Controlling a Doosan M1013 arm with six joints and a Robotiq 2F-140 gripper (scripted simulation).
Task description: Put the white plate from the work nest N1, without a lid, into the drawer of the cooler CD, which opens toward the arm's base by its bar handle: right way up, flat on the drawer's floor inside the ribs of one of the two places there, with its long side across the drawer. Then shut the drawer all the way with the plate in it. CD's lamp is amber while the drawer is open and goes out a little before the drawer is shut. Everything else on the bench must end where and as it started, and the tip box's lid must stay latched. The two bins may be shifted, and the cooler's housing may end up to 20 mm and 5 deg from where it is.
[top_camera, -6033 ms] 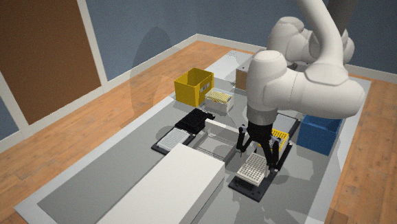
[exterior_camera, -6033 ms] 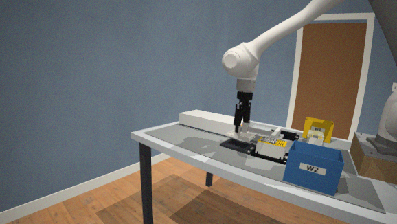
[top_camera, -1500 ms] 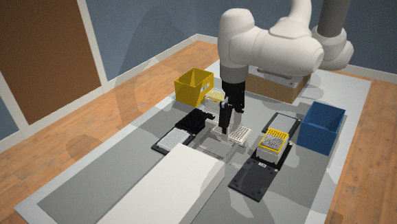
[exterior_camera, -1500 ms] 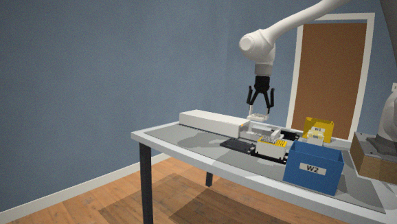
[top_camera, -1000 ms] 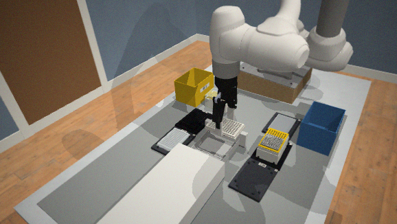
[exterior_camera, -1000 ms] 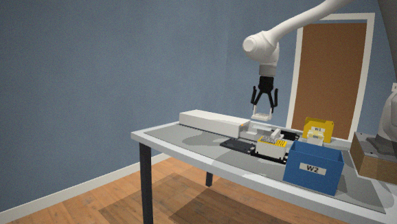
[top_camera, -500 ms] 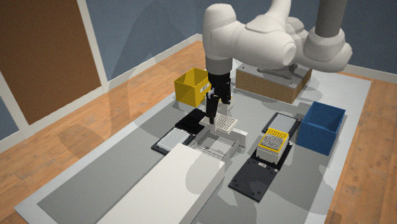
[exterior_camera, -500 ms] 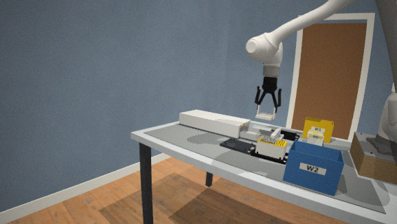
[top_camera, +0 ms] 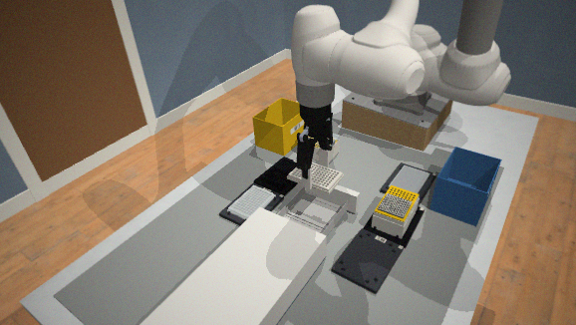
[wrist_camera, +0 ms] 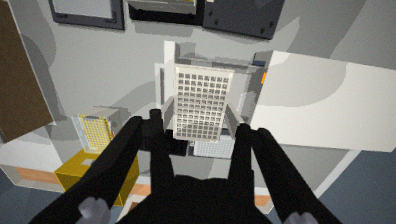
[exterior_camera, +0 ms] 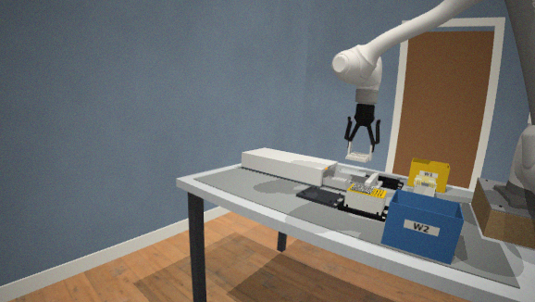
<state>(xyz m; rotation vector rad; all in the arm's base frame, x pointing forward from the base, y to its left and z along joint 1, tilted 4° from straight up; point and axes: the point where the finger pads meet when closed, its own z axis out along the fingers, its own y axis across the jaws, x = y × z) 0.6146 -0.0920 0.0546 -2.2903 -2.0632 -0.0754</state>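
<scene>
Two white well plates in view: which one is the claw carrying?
The white gridded well plate clamped between the black claw fingers, hanging above the open cooler drawer. The other white plate lies flat in its black nest beside the drawer.

A white plate [top_camera: 323, 177] with a grid of small wells hangs in a black gripper [top_camera: 310, 175] above the pale grey drawer [top_camera: 317, 209]. Beside the drawer: a yellow-topped tip box [top_camera: 396, 202], a blue bin [top_camera: 465, 184], a yellow bin [top_camera: 278, 125], and a white cooler [top_camera: 239, 269].
</scene>
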